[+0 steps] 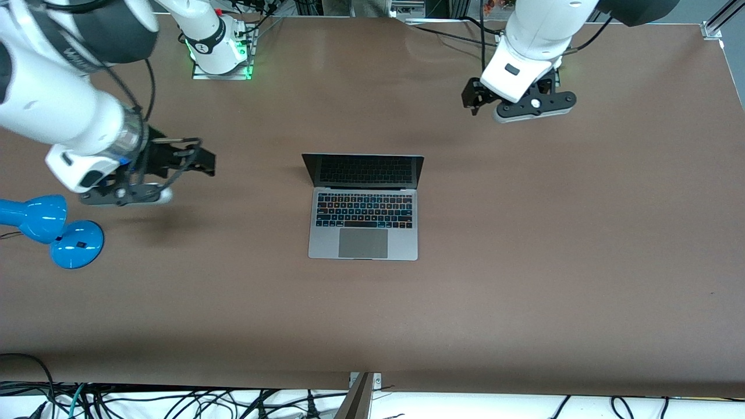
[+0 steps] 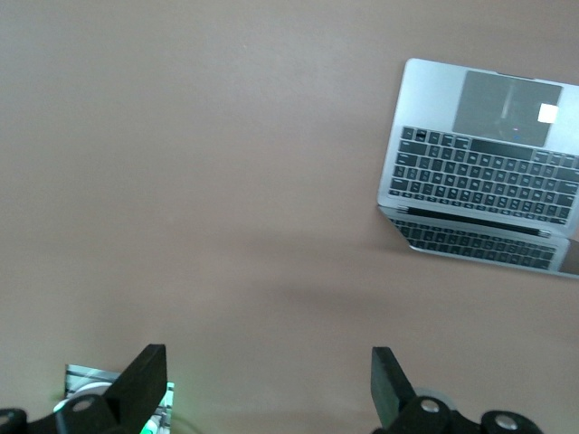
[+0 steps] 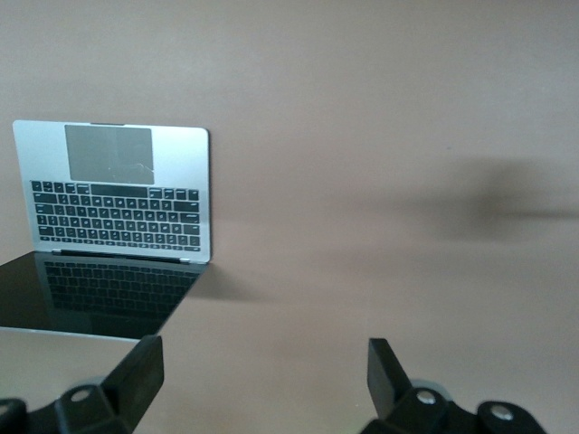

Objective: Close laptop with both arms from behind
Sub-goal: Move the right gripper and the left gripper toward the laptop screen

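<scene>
The laptop (image 1: 363, 209) lies open in the middle of the brown table (image 1: 524, 262). Its trackpad edge points toward the front camera and its hinge toward the robots' bases; the screen (image 1: 365, 170) stands up, tilted a little back. The hinge line runs from one arm's end of the table to the other.

The left gripper (image 1: 472, 100) hangs over bare table near its own base, well apart from the laptop. Its fingers (image 2: 145, 380) are spread wide and hold nothing.

The right gripper (image 1: 205, 162) is over the table beside a blue desk lamp (image 1: 52, 230). Its fingers (image 3: 140, 371) are also released and empty; how high it is I cannot judge well.
</scene>
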You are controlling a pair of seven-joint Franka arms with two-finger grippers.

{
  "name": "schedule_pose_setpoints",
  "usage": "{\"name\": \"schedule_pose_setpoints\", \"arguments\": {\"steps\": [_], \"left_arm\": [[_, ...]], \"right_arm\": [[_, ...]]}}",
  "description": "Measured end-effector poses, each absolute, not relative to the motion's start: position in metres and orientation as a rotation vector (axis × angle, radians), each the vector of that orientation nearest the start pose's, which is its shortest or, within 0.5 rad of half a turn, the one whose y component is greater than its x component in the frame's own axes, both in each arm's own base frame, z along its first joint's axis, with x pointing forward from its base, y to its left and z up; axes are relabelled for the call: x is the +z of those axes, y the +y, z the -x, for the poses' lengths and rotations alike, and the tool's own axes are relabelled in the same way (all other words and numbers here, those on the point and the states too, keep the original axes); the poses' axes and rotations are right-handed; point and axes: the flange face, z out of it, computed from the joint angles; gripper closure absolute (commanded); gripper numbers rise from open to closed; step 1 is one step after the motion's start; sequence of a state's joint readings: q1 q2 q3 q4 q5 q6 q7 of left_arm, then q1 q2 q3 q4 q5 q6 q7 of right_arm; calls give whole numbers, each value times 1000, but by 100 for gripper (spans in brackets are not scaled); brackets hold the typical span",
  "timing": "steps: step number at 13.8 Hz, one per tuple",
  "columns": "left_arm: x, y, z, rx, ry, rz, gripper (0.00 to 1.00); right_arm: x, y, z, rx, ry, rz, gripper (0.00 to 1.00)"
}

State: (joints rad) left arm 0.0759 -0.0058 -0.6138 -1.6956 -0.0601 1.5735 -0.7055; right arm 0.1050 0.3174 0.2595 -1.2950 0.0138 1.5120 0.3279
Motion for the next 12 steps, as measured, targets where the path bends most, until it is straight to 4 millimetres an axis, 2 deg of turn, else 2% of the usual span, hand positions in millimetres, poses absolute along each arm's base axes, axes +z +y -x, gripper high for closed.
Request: {"name": "schedule_pose_setpoints", "arguments": {"steps": [3,5,8,12], "left_arm": [[570,-300,-462,175,-239,3130,2],[570,-316,-456,188,-236,3192,6],[556,-346,-441,172,-249,3210,37],[514,-376,-422,143,-318,3223,79]], "right_arm": [[559,255,-587,198,30,3099,0],[553,287,-574,214,45,3114,0],[538,319,-562,248,-8,3125,0],[519,342,-557,284,-53,3130,9]]}}
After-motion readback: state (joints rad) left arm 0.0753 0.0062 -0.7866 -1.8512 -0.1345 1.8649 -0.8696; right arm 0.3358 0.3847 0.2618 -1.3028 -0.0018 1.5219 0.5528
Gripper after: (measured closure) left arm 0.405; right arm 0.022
